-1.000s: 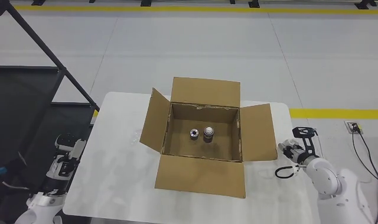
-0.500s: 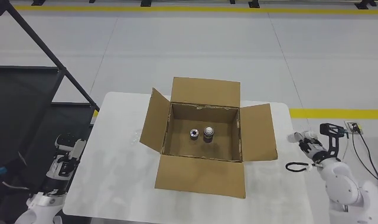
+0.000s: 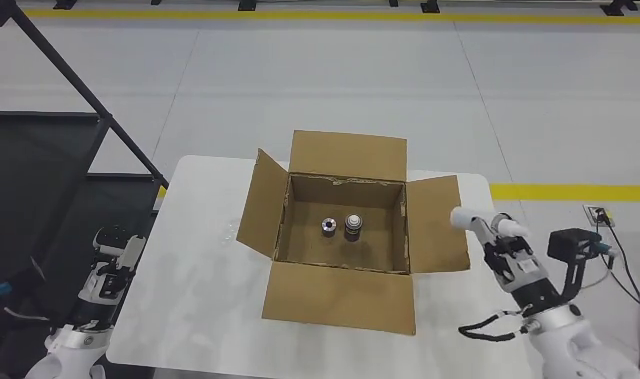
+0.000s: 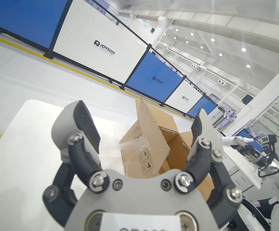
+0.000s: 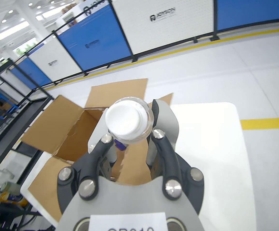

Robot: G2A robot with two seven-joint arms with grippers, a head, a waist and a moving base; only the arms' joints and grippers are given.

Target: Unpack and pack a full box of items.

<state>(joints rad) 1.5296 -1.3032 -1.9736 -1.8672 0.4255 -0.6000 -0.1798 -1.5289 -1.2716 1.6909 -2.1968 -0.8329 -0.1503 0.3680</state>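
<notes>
Box: open cardboard box [image 3: 340,301] in the middle of the white worktop [image 3: 200,309], all four flaps spread.
Inside the box: a little jar [image 3: 327,226] standing just beside a second jar [image 3: 352,224].
Right pincer [image 5: 131,114]: clenched on a clear bottle [image 3: 476,220] with a white cap, held over the worktop just beside the box's right flap.
Left pincer [image 4: 143,123]: released and empty, off the worktop's left edge.
</notes>
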